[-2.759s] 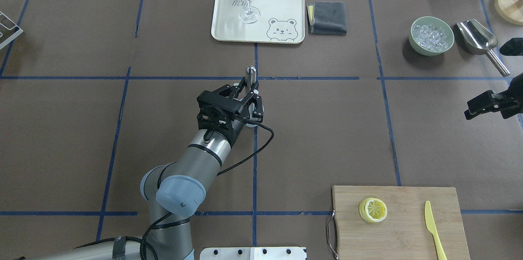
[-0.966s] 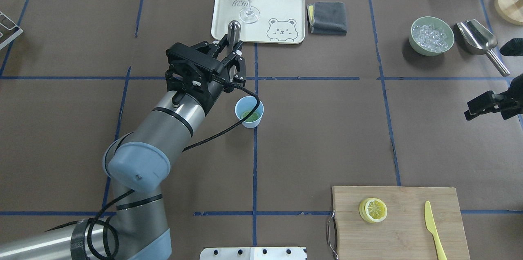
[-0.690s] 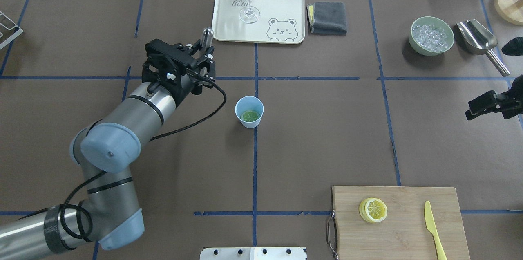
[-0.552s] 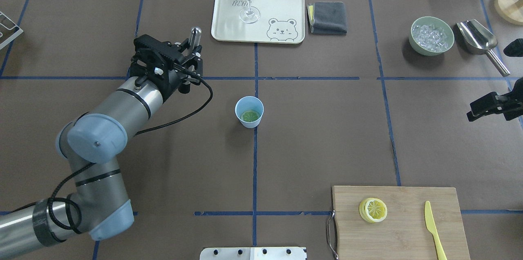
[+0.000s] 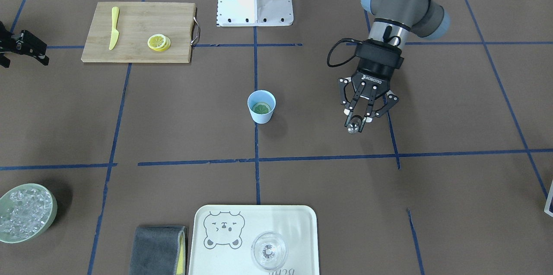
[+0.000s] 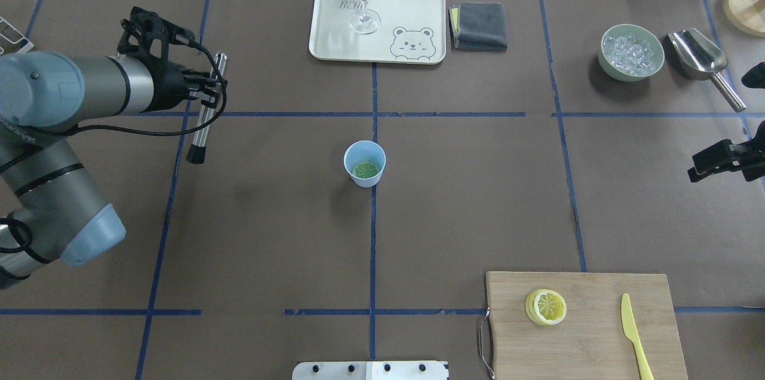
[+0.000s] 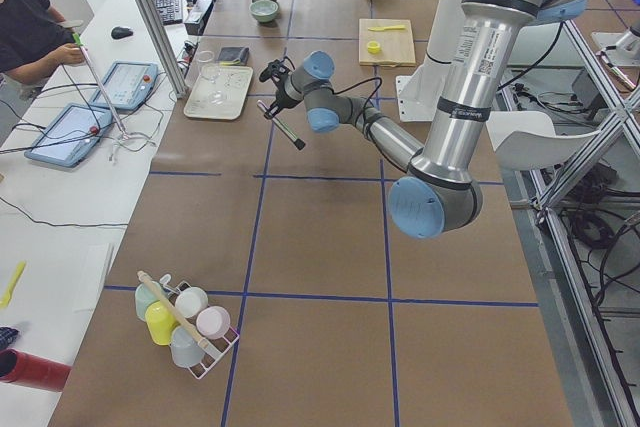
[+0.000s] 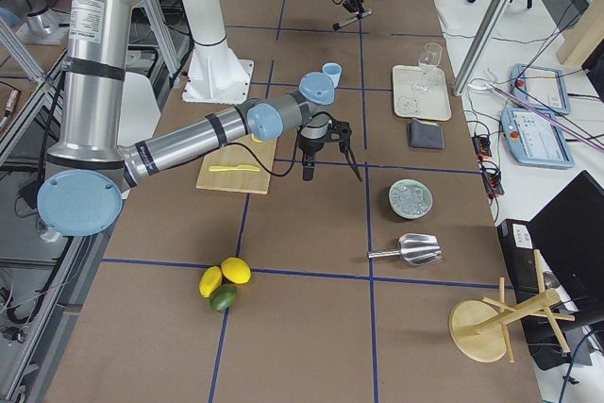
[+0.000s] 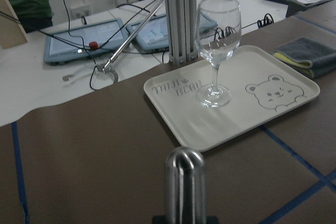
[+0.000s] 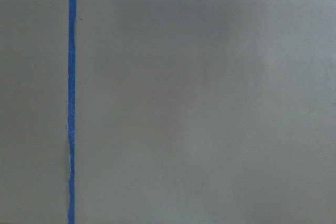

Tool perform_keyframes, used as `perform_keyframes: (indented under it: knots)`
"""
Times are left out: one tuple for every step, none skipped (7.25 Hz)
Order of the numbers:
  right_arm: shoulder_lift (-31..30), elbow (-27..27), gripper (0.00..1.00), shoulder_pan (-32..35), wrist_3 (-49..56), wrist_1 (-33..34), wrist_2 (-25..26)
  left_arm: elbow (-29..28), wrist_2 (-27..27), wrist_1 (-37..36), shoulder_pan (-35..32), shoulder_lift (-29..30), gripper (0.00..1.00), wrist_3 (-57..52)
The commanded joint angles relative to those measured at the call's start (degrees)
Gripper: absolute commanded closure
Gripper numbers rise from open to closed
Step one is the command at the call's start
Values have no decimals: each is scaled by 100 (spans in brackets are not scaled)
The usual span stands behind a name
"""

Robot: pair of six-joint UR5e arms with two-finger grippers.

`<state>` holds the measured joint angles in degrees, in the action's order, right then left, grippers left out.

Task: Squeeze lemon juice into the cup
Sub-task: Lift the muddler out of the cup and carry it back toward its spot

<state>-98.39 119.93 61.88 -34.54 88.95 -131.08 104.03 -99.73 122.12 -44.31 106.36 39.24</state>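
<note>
Two lemon slices (image 6: 545, 306), maybe more, lie stacked on the board (image 6: 597, 338), well apart from the cup (image 6: 365, 181). The left gripper (image 6: 209, 86) clamps a metal rod (image 6: 200, 135); the right gripper (image 8: 330, 172) stands spread wide.

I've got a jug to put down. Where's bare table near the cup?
Bare: between cup and board, cup and tray, cup and right claw. Crowded: the far edge, with tray, cloth, bowl, scoop. The left claw holds a rod over the left side.
</note>
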Motion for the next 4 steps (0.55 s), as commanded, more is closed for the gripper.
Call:
perform_keyframes:
  knots:
    - [-39,-23,0,0,9,0,13,477,-1042,-2146,-549,-141,100,258]
    - [-48,-14,0,0,9,0,13,400,-1692,-2514,-692,-298,100,434]
    - [-48,-23,0,-9,9,0,13,216,-1829,-2500,-702,-648,100,401]
    - [-57,-31,0,0,9,0,13,-203,-1996,-2474,-702,-669,100,366]
